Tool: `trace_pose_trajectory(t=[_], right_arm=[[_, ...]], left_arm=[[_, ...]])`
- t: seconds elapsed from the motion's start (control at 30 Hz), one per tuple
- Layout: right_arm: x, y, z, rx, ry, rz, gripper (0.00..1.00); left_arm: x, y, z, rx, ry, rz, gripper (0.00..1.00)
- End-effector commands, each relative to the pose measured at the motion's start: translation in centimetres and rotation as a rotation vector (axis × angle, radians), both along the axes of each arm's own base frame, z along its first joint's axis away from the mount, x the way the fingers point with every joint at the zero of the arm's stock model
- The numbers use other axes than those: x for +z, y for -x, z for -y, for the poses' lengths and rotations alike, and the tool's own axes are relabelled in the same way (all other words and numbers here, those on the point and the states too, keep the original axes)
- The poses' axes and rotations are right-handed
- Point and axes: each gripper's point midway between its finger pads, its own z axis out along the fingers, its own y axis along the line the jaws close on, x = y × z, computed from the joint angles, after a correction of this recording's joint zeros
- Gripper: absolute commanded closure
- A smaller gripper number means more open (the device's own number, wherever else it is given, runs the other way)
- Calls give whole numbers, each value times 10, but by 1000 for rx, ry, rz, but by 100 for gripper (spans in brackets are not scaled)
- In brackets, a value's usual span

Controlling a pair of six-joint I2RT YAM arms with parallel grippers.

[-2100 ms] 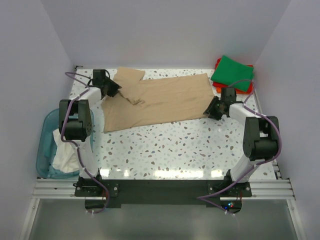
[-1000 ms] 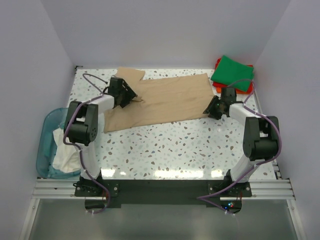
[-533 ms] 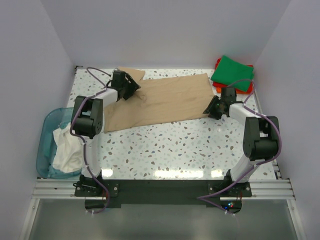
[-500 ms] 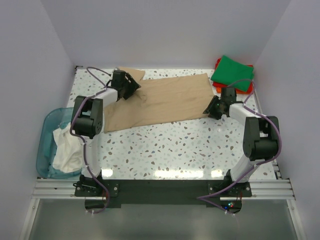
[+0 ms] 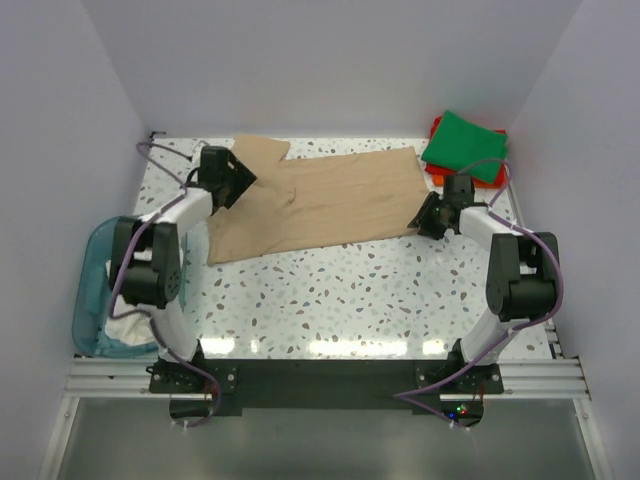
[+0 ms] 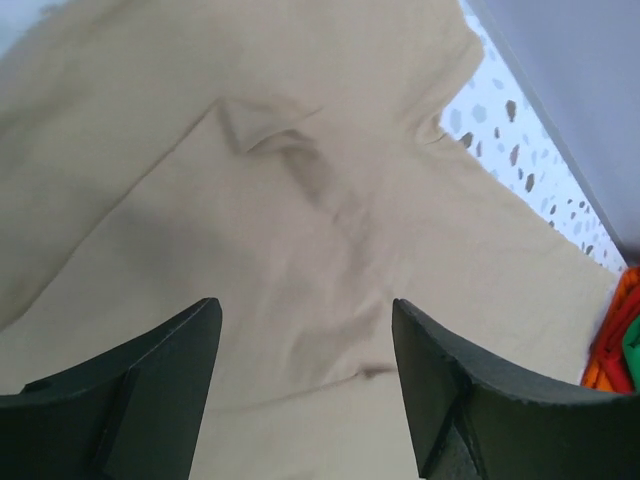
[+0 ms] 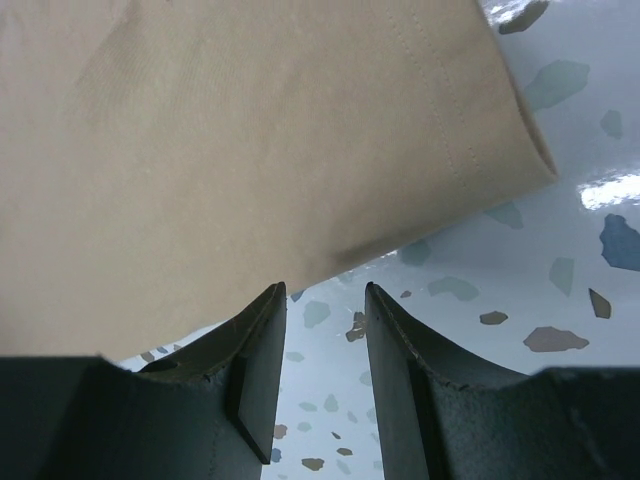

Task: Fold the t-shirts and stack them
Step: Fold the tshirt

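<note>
The tan t-shirt (image 5: 320, 200) lies spread flat across the far half of the table (image 5: 350, 290), running from about 10 o'clock to 2 o'clock in the overhead view. One sleeve sticks out toward 12 o'clock at its left end.

The left claw (image 5: 228, 180) hangs over that left end, just at 6 o'clock of the sleeve. The bulk of the cloth stretches away from it toward 3 o'clock. In its own wrist view the left claw (image 6: 300, 380) is released, jaws spread wide. Wrinkled tan fabric fills the space beneath and beyond them, and none of it is caught between them.

The right claw (image 5: 425, 215) sits at the shirt's right end, at the near corner of the hem. Seen from its wrist, the right claw (image 7: 325, 340) has its jaws partly apart with only speckled table in the gap. The hem's edge runs just past the tips toward 12 o'clock and meets the tip of the jaw at 9 o'clock. No cloth is gripped.

At the table's 1 o'clock corner a folded green t-shirt (image 5: 465, 145) rests on an orange-red t-shirt (image 5: 437, 180), near the right claw at its 1 o'clock. A white t-shirt (image 5: 125, 325) is bunched in the teal basket (image 5: 95, 270) off the table's edge at 8 o'clock.
</note>
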Motion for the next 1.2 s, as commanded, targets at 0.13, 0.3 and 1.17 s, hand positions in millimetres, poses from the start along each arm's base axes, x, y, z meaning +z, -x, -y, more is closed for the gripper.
trace_pose_trajectory(t=[0.13,0.3,1.17], right_arm=[[25,-22,16,-74,20,62,58],[23,-25,15,-88,8,47,58],[-21,-19,61,-226,0,-22,56]], left_arm=[[18,138,-57,229,-159,-89,29],[-10,201,-64,244,-153,-119,35],[-65,207,-77,332,-179,-162,37]])
